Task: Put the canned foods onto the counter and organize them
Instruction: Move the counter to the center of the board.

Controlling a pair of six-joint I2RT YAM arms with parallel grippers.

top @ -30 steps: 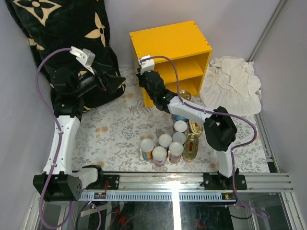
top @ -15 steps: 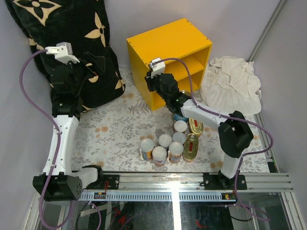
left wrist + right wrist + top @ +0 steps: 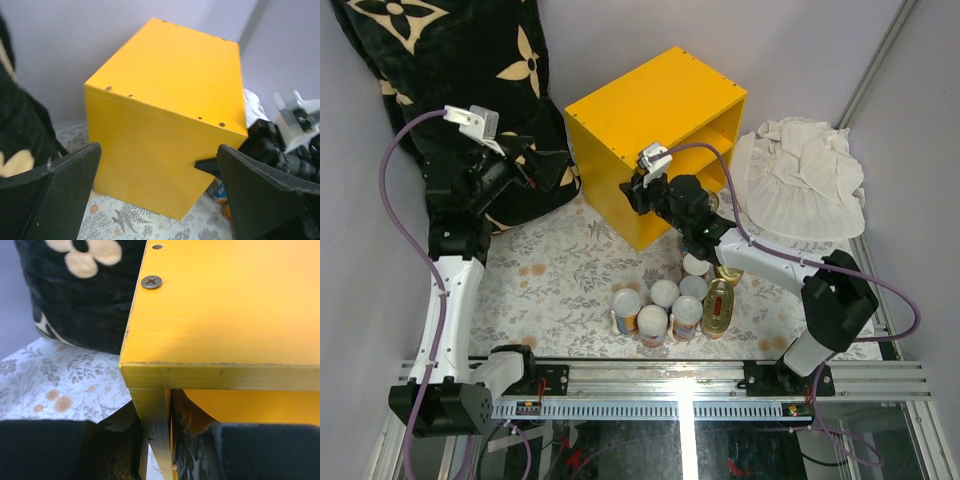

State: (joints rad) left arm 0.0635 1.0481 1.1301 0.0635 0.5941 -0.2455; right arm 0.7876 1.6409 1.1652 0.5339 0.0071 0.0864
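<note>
Left arm (image 3: 450, 290) stands upright at far left, jaws spread wide; right arm (image 3: 770, 262) reaches left to the middle, jaws narrowly clamped.

Jaws (blurred) of the right gripper (image 3: 152, 432) run off the view's bottom.

A yellow box (image 3: 655, 120) sits turned at an angle on the flower-patterned tabletop (image 3: 550, 270). One corner points toward the arms, and its open shelves face right, toward a crumpled white cloth (image 3: 800, 170). The right arm's fingers (image 3: 634, 196) are at the box's near front edge, touching it; the grip itself is too dark to make out from above. The left arm's fingers (image 3: 552, 168) hang over the lower edge of the black flower-patterned pillow (image 3: 440, 50), just left of the box and apart from it. Nearer the arms, the cans (image 3: 665, 300) stand bunched together. Several are slim and white-lidded, and two gold oval tins (image 3: 718, 306) sit on their right side, one partly beneath the right arm.
</note>
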